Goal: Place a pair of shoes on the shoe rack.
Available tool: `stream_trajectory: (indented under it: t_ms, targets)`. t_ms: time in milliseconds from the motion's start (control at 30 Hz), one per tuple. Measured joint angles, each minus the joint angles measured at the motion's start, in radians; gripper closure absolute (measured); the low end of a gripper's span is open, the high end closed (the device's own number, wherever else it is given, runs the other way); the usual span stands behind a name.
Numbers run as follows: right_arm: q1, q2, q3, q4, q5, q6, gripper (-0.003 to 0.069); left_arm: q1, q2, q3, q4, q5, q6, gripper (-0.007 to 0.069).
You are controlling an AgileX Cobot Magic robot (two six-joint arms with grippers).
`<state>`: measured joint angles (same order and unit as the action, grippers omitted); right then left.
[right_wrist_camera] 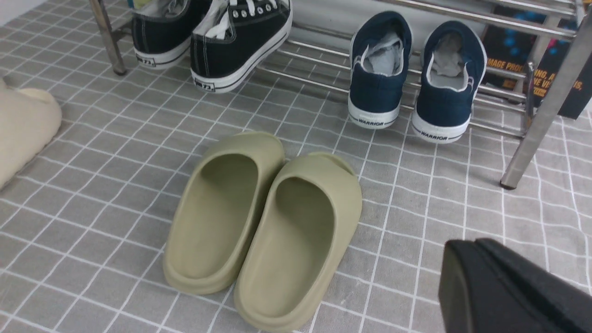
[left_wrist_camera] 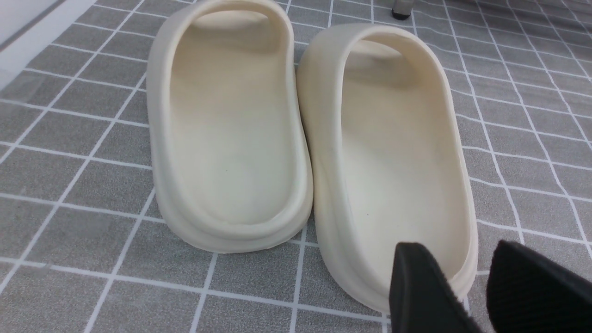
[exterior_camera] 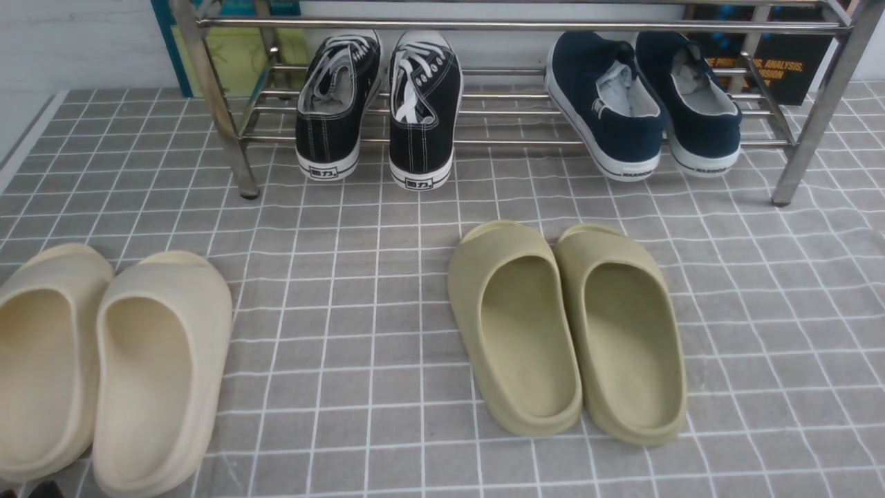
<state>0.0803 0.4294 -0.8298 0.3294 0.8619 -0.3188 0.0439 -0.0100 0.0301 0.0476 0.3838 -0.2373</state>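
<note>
The two navy-blue slip-on sneakers (exterior_camera: 608,104) (exterior_camera: 698,104) rest on the lowest bars of the chrome shoe rack (exterior_camera: 525,25), at its right end, heels hanging over the front bar. They also show in the right wrist view (right_wrist_camera: 377,88) (right_wrist_camera: 446,92). My left gripper (left_wrist_camera: 467,273) is open and empty; its black fingers hover above the mat, short of the heels of the cream foam slides. My right gripper (right_wrist_camera: 462,252) is shut and empty, above the mat, well short of the rack. Only the fingertips of my left gripper show in the front view, at the bottom left corner.
Two black lace-up sneakers (exterior_camera: 339,104) (exterior_camera: 423,104) sit on the rack's left half. A pair of olive-green slides (exterior_camera: 515,325) (exterior_camera: 629,332) lies on the grey checked mat in the middle, a cream pair (exterior_camera: 41,353) (exterior_camera: 155,366) at front left. The rack's legs (exterior_camera: 809,138) stand on the mat.
</note>
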Motion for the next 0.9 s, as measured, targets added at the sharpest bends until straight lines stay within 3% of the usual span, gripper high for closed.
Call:
stream_trajectory:
  t_ms: [200,300,500,533,667,900]
  targets:
    - [0.000,0.000,0.029,-0.015,-0.017,0.000,0.0654,0.000,0.000,0.000,0.000,0.000,0.000,0.0386]
    - [0.000,-0.022,0.106,-0.029,-0.120,0.013,0.0654,0.000,0.000,0.000,0.000,0.000,0.000,0.0386]
    - [-0.015,-0.195,0.445,-0.240,-0.482,0.258,0.0654,0.000,0.000,0.000,0.000,0.000,0.000,0.0386]
    - [-0.018,-0.195,0.445,-0.251,-0.489,0.258,0.0654,0.000,0.000,0.000,0.000,0.000,0.000,0.0386]
    - [-0.108,-0.330,0.674,-0.450,-0.538,0.486,0.0654,0.000,0.000,0.000,0.000,0.000,0.000,0.0386]
    - [-0.168,-0.439,0.855,-0.480,-0.549,0.563,0.0654,0.000,-0.001,0.000,0.000,0.000,0.000,0.0386]
